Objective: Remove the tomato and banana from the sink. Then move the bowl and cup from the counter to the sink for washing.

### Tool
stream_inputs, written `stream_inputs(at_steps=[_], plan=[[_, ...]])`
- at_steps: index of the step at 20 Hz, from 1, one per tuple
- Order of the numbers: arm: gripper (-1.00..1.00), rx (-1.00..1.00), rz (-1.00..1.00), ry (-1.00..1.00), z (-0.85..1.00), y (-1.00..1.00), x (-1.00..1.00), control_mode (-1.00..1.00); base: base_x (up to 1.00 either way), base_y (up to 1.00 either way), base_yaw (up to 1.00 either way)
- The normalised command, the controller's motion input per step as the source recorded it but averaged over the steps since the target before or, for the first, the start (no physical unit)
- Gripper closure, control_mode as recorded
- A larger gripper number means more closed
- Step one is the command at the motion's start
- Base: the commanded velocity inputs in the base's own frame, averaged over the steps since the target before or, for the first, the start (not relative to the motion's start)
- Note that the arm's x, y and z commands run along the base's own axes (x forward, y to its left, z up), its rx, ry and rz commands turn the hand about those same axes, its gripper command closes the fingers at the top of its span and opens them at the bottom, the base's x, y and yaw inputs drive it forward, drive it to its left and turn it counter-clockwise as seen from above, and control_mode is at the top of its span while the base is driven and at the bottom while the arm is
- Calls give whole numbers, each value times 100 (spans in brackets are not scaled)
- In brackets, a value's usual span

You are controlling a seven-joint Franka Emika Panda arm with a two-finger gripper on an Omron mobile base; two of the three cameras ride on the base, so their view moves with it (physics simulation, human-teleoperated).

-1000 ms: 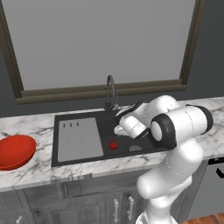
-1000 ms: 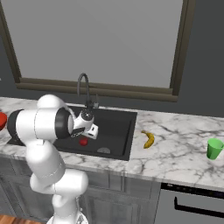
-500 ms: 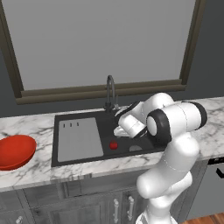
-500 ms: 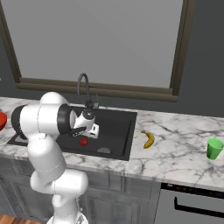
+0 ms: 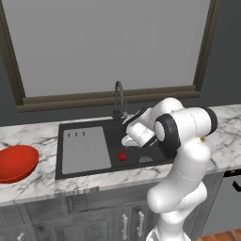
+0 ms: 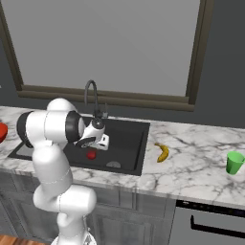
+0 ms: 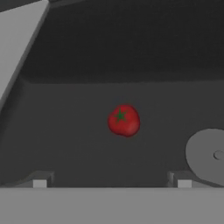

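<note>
One tomato [image 7: 124, 120] lies on the dark floor of the sink [image 5: 113, 136], and I see it straight ahead of my gripper [image 7: 112, 180], whose two finger tips stand wide apart with nothing between them. The tips barely rise above the bottom of my hand view, so little of them can be made out. The tomato sits beyond them, not touching either one, its green star-shaped stem mark facing me. Off to one side of it is the round grey drain [image 7: 207, 154], cut off by the edge of my hand view.

From the left base view my hand hangs over the basin, just below the dark curved faucet [image 5: 118, 98], and my own forearm and elbow hide much of the sink's right half. The tomato shows there as a small red dot near the front wall of the basin, beside the grey ribbed drainboard [image 5: 84, 149]. In the right base view my arm covers the sink's left end, and the drainboard is mostly hidden behind it.

Out on the white marble counter [image 6: 191, 162], right of the sink, the banana [image 6: 163, 152] lies flat, well apart from the basin edge. Farther right stands the green cup [image 6: 234, 162], upright. At the other end of the counter rests the red bowl [image 5: 15, 162], cut off by the left edge of the left base view; in the right base view it shows as a red sliver at the frame's edge.
</note>
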Motion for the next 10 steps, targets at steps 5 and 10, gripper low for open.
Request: stream_inputs(at_steps=[5,10], plan=[[-100,0,1,1,-9,0,16,-100,0,0,0],[-100,0,1,1,-10,0,16,-100,0,0,0]])
